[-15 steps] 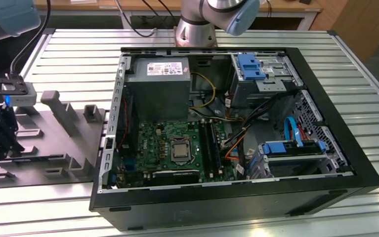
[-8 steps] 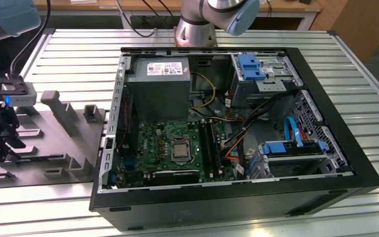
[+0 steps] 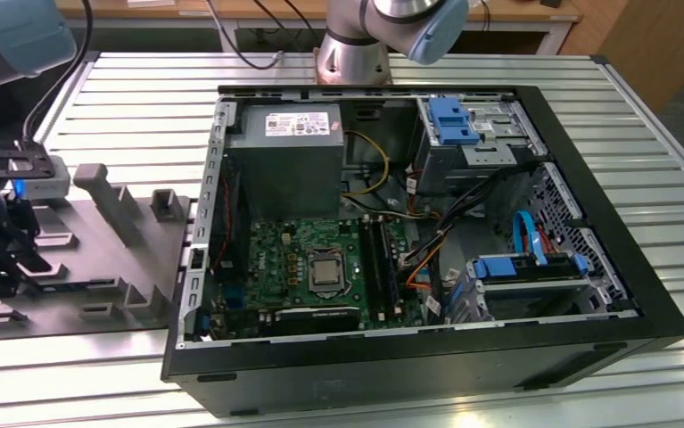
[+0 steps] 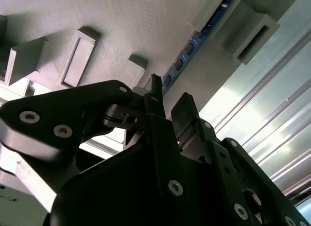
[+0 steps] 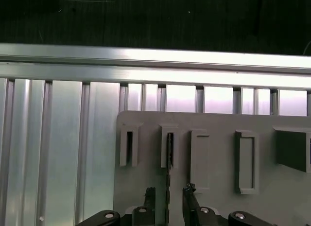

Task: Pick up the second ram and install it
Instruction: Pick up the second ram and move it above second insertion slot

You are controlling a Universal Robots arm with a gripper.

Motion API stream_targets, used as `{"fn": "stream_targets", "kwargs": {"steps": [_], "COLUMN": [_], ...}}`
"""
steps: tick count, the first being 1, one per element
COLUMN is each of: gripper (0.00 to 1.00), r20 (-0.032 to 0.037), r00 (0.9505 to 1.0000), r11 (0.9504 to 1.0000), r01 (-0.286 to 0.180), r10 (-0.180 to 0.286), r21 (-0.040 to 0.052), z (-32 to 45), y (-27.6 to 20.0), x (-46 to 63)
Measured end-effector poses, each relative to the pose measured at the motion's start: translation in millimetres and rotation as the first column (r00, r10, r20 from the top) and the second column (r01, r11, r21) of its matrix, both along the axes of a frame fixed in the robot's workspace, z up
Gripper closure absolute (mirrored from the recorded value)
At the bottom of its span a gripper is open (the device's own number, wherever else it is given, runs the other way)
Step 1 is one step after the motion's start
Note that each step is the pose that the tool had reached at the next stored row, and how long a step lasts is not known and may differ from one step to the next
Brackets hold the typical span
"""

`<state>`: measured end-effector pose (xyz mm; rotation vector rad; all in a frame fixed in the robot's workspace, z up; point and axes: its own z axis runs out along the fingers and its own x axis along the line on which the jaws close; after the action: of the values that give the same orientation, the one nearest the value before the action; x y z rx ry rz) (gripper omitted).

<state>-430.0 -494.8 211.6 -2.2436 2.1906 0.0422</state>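
1. Spanning the whole scene, the ribbed silver aluminium surface (image 3: 651,178) carries everything. The open black metal computer case (image 3: 627,312) takes up most of it in the exterior view.
2. Beside the case, toward the exterior view's left, lies the flat pale-grey plastic fixture tray (image 3: 103,267) with its raised rectangular holders.
3. The black two-fingered claw (image 5: 169,191) hangs over that tray, well apart from the case. In the first wrist view its fingers stand a narrow gap apart, one on each side of a thin dark edge, and grip nothing.
4. That edge is the second ram (image 4: 192,43), a long, thin, dark-blue memory stick. It stands on edge in a holder of the tray, and in the second wrist view it runs away from the fingertips as a blue strip.
5. The step in hand looks like the pick-up, not yet made. To do it well, I judge the claw should be centred so both fingers (image 5: 190,197) meet the flat faces together and squarely, since an off-centre pinch could tilt the stick in its holder. A lift straight out along the holder's walls should keep the thin board from binding or bending.
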Motion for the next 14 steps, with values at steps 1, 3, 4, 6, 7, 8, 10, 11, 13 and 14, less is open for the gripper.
{"fn": "stream_targets", "kwargs": {"steps": [1,3,4,6,7,8,10,11,13,14], "gripper": [0.64,0.64,0.64,0.64,0.64,0.64,0.64,0.64,0.64,0.64], "r20": [0.0009,0.0016,0.0017,0.0016,0.0017,0.0017,0.0018,0.0017,0.0016,0.0015], "r00": [1.0000,1.0000,1.0000,1.0000,1.0000,1.0000,1.0000,1.0000,1.0000,1.0000], "r11": [1.0000,1.0000,1.0000,1.0000,1.0000,1.0000,1.0000,1.0000,1.0000,1.0000], "r01": [-0.001,-0.002,-0.002,-0.002,-0.002,-0.002,-0.002,-0.003,-0.003,-0.003], "r10": [0.001,0.002,0.002,0.002,0.002,0.002,0.002,0.003,0.003,0.003], "r21": [0.0001,0.0001,0.0001,0.0000,0.0001,0.0001,0.0001,0.0000,-0.0001,-0.0001], "z": [-1.7,-4.8,-6.1,-7.7,-9.0,-10.3,-12.7,-13.5,-13.9,-13.9], "y": [0.0,0.0,0.0,0.0,0.0,0.0,0.0,0.0,0.0,0.0], "x": [-0.1,-0.3,-0.4,-0.5,-0.4,-0.5,-0.5,-0.5,-0.5,-0.5]}}
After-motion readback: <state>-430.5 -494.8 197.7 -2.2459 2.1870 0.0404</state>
